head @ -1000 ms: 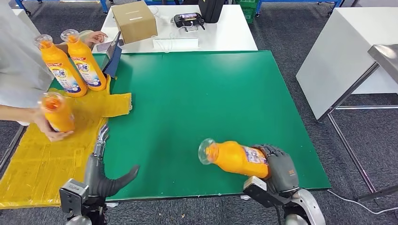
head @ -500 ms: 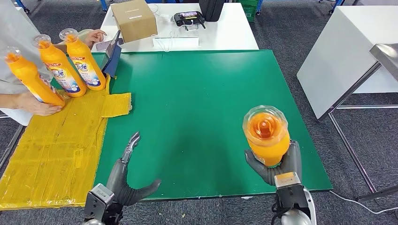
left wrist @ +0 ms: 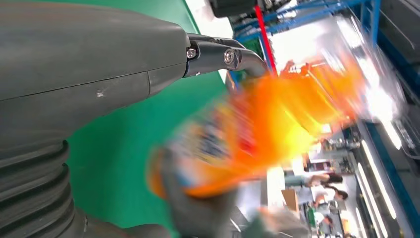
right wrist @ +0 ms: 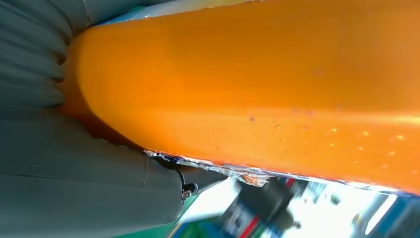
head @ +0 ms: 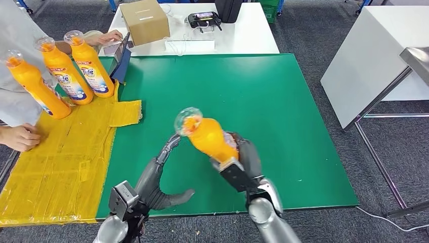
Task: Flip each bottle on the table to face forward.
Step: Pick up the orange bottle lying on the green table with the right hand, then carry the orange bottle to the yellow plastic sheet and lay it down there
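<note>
Right hand (head: 243, 159) has swung the orange bottle (head: 207, 136) in from the right side of the green worktop (head: 263, 96) to the middle. Half a second ago the bottle stood upright in that hand, cap to the camera; now it's tilted, cap up and left, base in the palm. Right fingers (head: 250, 152) are wrapped round the lower body, gripping it. The right wrist view shows the orange body pressed tight against the palm, label edge peeling at the contact line.

Left hand (head: 157, 177) has come up and in as well. Its fingers (head: 169, 149) are spread, holding nothing, tips just below and left of the bottle's shoulder, not touching that I can see. In the left wrist view the bottle is motion-blurred just beyond those fingertips.

Person at the left: third bottle (head: 33, 86) now stands on the yellow mat (head: 60, 162) in line with the other two (head: 81, 68), labels on those two facing out. Their hand (head: 20, 136) has let go and rests on the mat.

Read: looks like a two-hand regrasp to turn the label. Bottle is airborne, not yet set down. Risk: a tilted bottle can slip during the handover.
</note>
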